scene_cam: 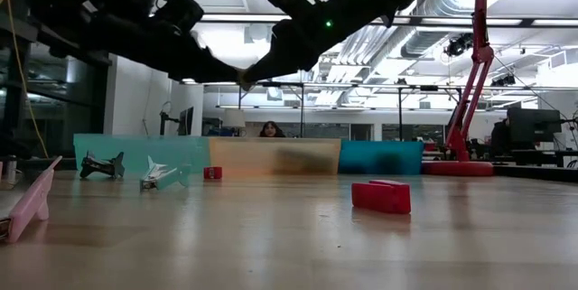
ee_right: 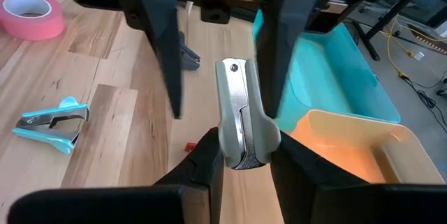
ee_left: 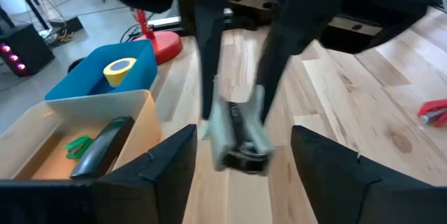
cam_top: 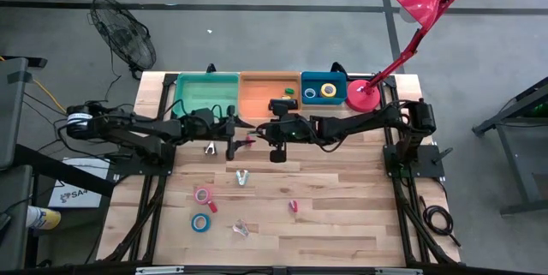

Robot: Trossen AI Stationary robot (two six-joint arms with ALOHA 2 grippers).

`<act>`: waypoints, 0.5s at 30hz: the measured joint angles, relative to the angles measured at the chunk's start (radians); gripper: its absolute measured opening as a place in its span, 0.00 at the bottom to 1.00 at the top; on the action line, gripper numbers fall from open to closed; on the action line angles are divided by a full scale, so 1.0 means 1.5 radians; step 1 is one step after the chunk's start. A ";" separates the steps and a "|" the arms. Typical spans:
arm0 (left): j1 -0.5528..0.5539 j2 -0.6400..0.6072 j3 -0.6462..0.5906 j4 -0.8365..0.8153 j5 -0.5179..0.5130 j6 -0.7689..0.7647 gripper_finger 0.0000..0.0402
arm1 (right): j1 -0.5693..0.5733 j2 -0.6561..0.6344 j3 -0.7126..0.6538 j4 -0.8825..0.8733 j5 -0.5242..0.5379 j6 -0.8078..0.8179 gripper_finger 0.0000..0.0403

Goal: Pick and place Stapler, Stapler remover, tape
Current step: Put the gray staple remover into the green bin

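Note:
My right gripper (ee_right: 244, 140) is shut on a grey metal stapler remover (ee_right: 239, 116), held in the air over the table's middle, near the bins. My left gripper (ee_left: 243, 132) faces it, open. Its two fingers (ee_right: 159, 49) stand on either side of the remover's free end, with a gap showing on at least one side. The black stapler (ee_left: 105, 147) lies in the orange bin (ee_left: 42, 123). A yellow tape roll (ee_left: 120, 70) sits in the blue bin (ee_left: 91, 84). A pink tape roll (ee_right: 28, 11) and a blue one (cam_top: 200, 222) lie on the table. My right gripper pinches the stapler remover's wide near end (ee_right: 241, 151) between its two fingers. The fingers come from the table's right, slanting slightly down, and lie along the remover. It sticks out past the fingertips toward my left gripper, lifted clear of the table.
A teal bin (cam_top: 205, 93) stands left of the orange one along the far edge, with a red lamp base (cam_top: 364, 95) at the far right. Other stapler removers lie on the wood: light blue (ee_right: 52, 123), red (cam_top: 294, 206), black (cam_top: 210, 147) and a pale one (cam_top: 240, 228).

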 joint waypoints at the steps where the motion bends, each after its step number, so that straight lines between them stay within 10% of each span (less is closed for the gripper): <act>1: -0.004 0.000 0.000 0.000 -0.001 0.002 0.53 | 0.000 0.000 0.000 0.000 0.000 0.000 0.21; 15: -0.012 0.000 0.000 0.012 -0.022 0.000 0.42 | 0.000 0.000 0.000 -0.014 -0.002 0.013 0.21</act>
